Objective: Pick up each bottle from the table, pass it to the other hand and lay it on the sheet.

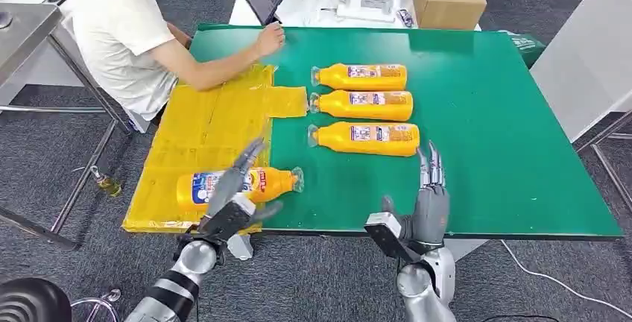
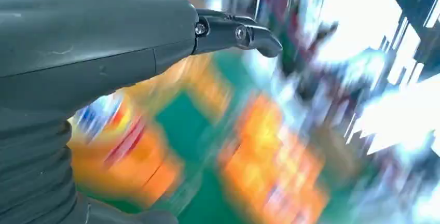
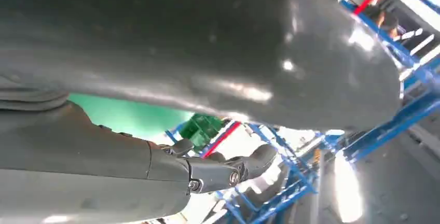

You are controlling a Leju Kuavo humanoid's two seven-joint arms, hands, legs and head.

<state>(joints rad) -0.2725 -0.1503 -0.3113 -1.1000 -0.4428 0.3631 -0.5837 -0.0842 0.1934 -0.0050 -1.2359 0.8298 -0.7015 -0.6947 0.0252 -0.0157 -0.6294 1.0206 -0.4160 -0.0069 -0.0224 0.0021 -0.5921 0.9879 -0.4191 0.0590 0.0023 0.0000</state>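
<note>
The desk (image 1: 484, 113) had a matt green top, and the yellow sheet (image 1: 201, 128) on it looked like thin, creased glossy plastic. The orange bottles (image 1: 365, 137) were smooth plastic with printed labels. A cardboard box (image 1: 447, 0) appeared matt brown.

Head view bright, evenly lit and sharp; left wrist view heavily motion-blurred; right wrist view shows glare.

Green surface (image 1: 507, 113), rectangular. Yellow sheet (image 1: 201, 136) spread flat toward 9 o'clock, overhanging that edge. One orange bottle (image 1: 257, 185) lying on the sheet at 7 o'clock. Three orange bottles (image 1: 367, 103) lying side by side near centre, caps toward 9 o'clock.
</note>
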